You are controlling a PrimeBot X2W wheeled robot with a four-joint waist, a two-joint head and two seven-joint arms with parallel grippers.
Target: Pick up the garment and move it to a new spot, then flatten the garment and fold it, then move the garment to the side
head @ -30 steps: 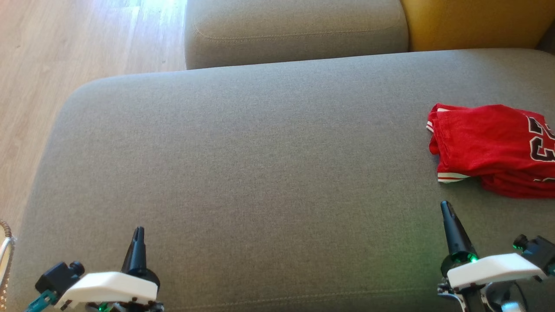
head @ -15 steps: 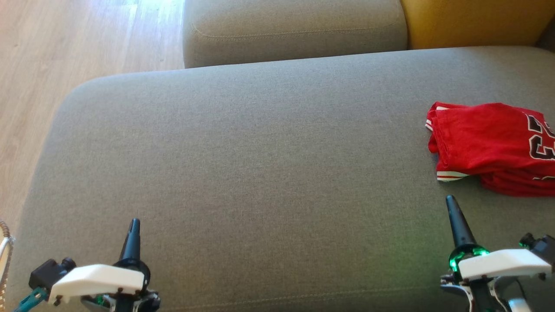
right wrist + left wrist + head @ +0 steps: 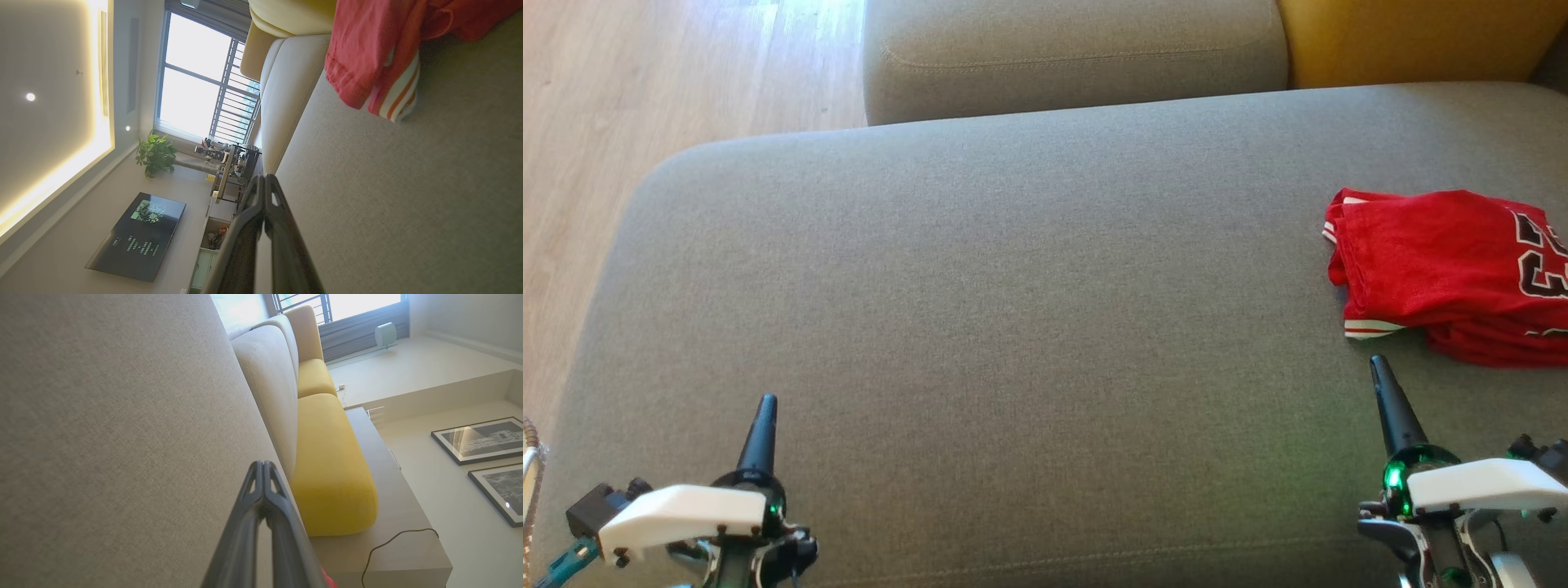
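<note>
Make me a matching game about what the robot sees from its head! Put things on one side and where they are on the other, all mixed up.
Things:
1. red jersey
2. left gripper
3. yellow cushion
4. wooden floor

Places:
A. top right corner
B. lower left, fingers shut
C. lying on the grey seat, far right
D. top left corner

Pairs: 1-C, 2-B, 3-A, 4-D

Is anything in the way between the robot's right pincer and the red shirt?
No, nothing I can see. The right pincer is shut and sits just short of the near edge of the red shirt. Between them there is bare grey cushion.
</note>
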